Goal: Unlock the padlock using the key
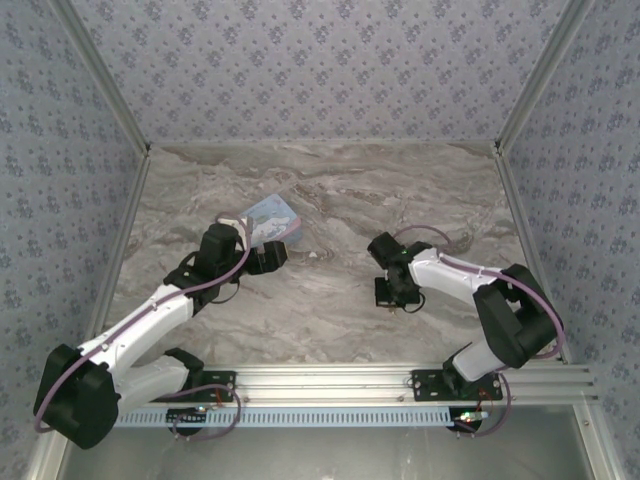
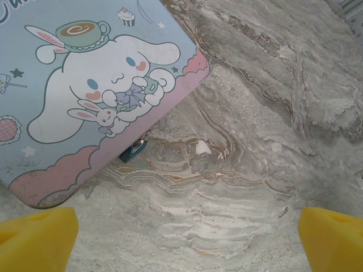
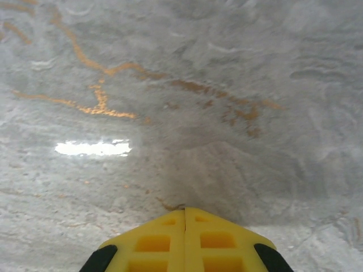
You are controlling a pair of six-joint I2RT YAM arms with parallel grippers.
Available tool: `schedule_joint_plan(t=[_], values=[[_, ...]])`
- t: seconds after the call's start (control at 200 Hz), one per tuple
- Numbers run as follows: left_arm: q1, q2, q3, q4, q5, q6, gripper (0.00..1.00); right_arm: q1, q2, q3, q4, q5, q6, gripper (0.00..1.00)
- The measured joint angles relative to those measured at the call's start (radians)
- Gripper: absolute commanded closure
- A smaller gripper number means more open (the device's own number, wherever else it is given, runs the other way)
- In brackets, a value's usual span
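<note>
The tiny teal padlock [image 2: 135, 150] peeks out from under the near edge of the pale-blue cartoon tin [image 2: 96, 85], lying on the marble. My left gripper [image 2: 187, 229] hovers just in front of it, wide open, with nothing between its yellow fingers [image 2: 39, 241]. From above, the left gripper [image 1: 272, 255] sits at the tin's [image 1: 272, 212] near edge. My right gripper [image 3: 185, 211] is shut, pads pressed together, tips down at the tabletop. A thin dark sliver [image 3: 172, 206] lies at its tips; I cannot tell whether it is the key or a marble vein. From above, the right gripper [image 1: 390, 293] is right of centre.
The marble tabletop [image 1: 330, 310] is walled by patterned panels at the back and both sides. An aluminium rail [image 1: 330, 380] with both arm bases runs along the near edge. Open marble lies between the two grippers.
</note>
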Motion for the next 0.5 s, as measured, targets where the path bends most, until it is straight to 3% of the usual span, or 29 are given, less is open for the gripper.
schedule_joint_plan(t=[0.235, 0.5], values=[[0.0, 0.0, 0.0, 0.0, 0.0, 0.0, 0.01, 0.0, -0.039, 0.011, -0.018, 0.005, 0.018, 0.67], [0.0, 0.0, 0.0, 0.0, 0.0, 0.0, 0.01, 0.0, -0.056, 0.01, -0.025, -0.002, 0.048, 0.63]])
